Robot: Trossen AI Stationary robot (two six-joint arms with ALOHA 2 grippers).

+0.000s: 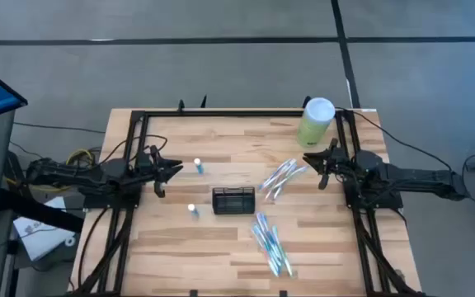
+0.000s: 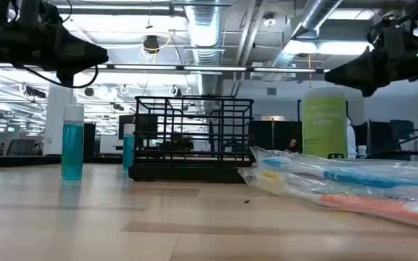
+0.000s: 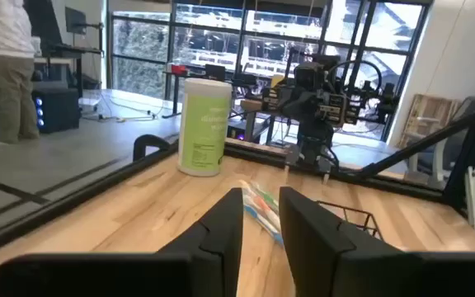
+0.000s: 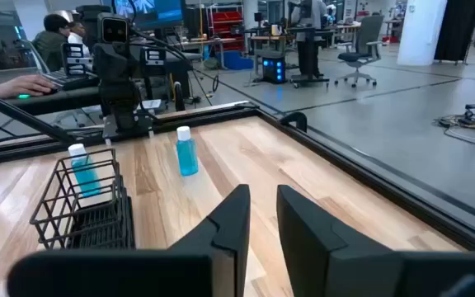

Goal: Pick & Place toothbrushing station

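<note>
- The wire holder (image 1: 233,200) is sitting upright near the middle of the bench (image 1: 221,256), between the 2 arms and touched by neither.
- The left gripper (image 1: 174,169) is hanging above the bench's left side; in the left wrist view its fingers (image 3: 225,223) are standing a narrow gap apart with nothing between them.
- The right gripper (image 1: 312,162) is hanging above the right side, near the green canister (image 1: 314,122); in the right wrist view its fingers (image 4: 236,216) are likewise slightly parted and holding nothing.
- Only the high view is showing the whole layout: 1 blue bottle (image 1: 198,167) behind and to the left of the holder, a 2nd blue bottle (image 1: 192,210) just beside its left end, 1 bundle of wrapped toothbrushes (image 1: 282,178) to its right rear, and another bundle (image 1: 270,242) at its front right.
- The low view is showing that both grippers are riding well above the bench, and that the holder's compartments are holding nothing, which the high view does not make plain.
- The right wrist view is showing 1 bottle through the holder's mesh and the other standing clear of it.
- The left wrist view is showing a person standing in the room beyond the bench.
- The front left of the bench is lying bare, and a black frame (image 1: 138,115) is running along its edges.
</note>
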